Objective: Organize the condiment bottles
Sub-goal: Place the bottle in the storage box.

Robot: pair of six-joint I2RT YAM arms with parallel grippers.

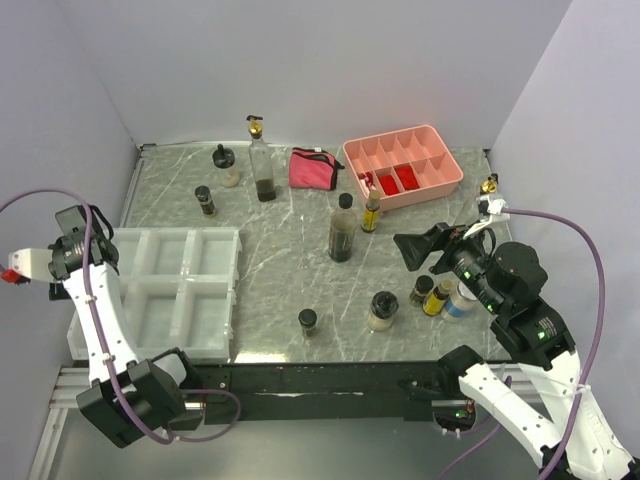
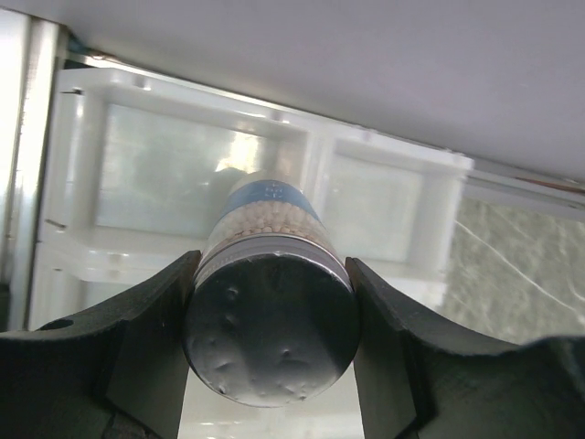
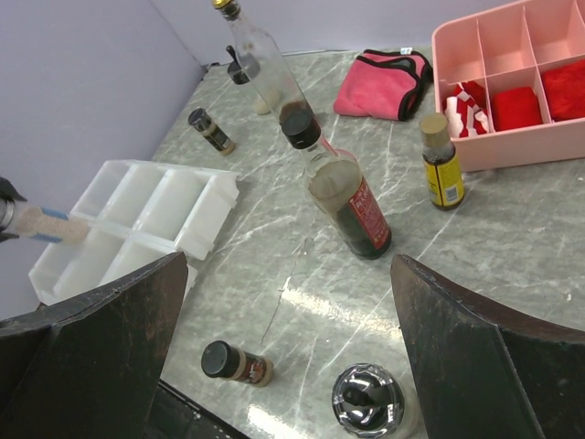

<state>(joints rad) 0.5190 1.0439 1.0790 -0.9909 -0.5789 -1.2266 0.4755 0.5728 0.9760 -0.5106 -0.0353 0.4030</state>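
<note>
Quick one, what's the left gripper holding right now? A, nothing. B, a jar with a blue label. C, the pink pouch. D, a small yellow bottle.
B: the left wrist view shows the left gripper shut on a jar with a blue label, with the white tray beyond it.

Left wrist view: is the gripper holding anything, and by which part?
Yes: the left gripper holds a blue-labelled jar of pale granules, clamped across its lid end.
</note>
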